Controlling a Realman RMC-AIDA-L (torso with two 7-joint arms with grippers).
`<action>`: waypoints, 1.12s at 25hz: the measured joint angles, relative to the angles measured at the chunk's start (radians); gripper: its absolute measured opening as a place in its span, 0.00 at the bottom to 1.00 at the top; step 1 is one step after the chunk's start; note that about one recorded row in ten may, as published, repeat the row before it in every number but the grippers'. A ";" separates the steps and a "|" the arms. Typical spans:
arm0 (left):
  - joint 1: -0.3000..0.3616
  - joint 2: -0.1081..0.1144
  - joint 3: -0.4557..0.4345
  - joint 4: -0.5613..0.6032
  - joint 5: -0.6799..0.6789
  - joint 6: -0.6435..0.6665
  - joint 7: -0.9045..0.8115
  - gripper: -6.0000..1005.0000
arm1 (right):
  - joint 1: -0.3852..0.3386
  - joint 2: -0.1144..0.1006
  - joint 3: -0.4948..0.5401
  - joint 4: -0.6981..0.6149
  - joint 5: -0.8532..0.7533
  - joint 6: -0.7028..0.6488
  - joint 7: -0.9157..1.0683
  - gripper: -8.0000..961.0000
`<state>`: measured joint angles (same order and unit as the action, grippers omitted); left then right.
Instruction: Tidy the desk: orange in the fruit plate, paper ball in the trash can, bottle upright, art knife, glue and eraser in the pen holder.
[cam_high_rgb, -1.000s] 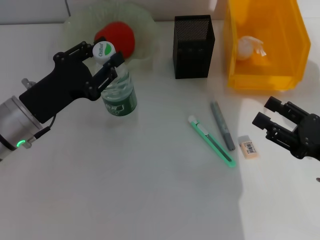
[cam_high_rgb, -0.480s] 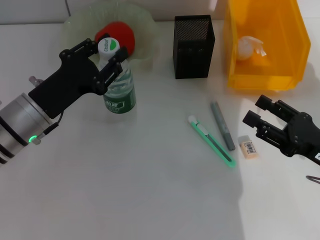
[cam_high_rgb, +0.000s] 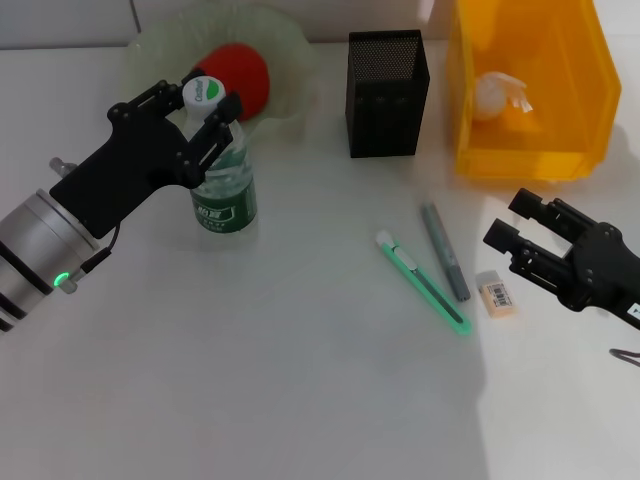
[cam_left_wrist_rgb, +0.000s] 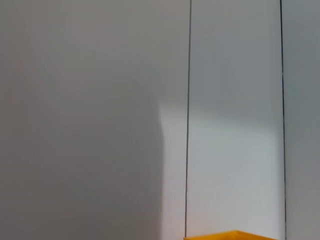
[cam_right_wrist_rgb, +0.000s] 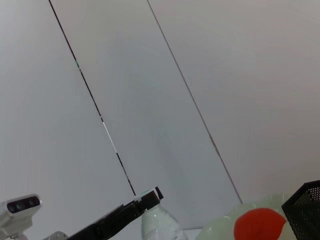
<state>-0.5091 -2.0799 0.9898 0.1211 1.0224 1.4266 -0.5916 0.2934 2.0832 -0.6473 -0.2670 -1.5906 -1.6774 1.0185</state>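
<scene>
Clear plastic bottle (cam_high_rgb: 222, 170) stands upright beside the fruit plate (cam_high_rgb: 292, 60), gripped by the left hand (cam_high_rgb: 190, 120). The right hand (cam_high_rgb: 527, 232), fingers spread wide, hovers near the eraser (cam_high_rgb: 497, 296).

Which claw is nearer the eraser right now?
Right. The right claw hovers open just to the eraser's right, over the desk. The left claw is far across the desk, its fingers around the upright bottle by the fruit plate.

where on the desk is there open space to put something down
The near desk below the art knife is bare, as is the stretch between bottle and knife. Crowded: around the glue and eraser.
</scene>
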 joint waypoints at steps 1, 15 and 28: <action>0.000 0.000 0.000 0.000 0.000 0.000 0.000 0.46 | 0.001 0.000 0.000 0.000 0.000 0.000 0.000 0.75; 0.046 0.001 -0.001 -0.013 -0.180 0.200 -0.012 0.70 | 0.007 0.000 0.001 0.000 0.000 0.001 -0.001 0.75; 0.256 0.092 0.054 0.341 0.000 0.378 -0.416 0.70 | 0.022 -0.006 0.030 -0.011 0.010 -0.044 0.018 0.75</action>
<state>-0.2534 -1.9877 1.0440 0.4623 1.0227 1.8045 -1.0074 0.3155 2.0776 -0.6177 -0.2776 -1.5809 -1.7219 1.0363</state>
